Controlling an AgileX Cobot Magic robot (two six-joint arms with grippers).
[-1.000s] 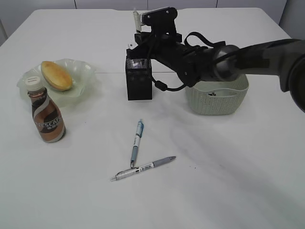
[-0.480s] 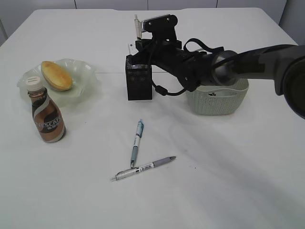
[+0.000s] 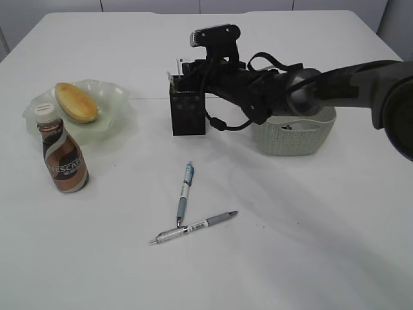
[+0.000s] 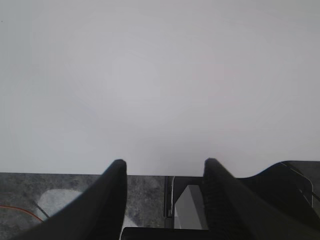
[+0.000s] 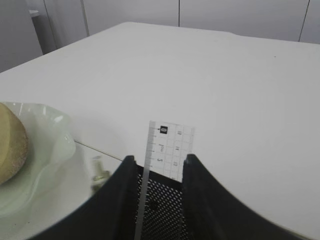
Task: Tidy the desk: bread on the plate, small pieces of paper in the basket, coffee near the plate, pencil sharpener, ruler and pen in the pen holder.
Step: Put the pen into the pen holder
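Since a second earlier, the pale upright pen had sunk into the black mesh square pen holder (image 3: 188, 113), and the right gripper (image 5: 157, 170) stood slackened, fingers apart beside the ruler rather than clamping the pen. Nearest lay two pens (image 3: 187, 210) crossed on the white desk (image 3: 310, 245). The left gripper (image 4: 162, 172) hung half open, holding nothing. Farther left, the brown coffee bottle (image 3: 63, 158) stood beside the pale-green ruffled glass plate (image 3: 116, 103) carrying the golden oblong bread (image 3: 76, 102).
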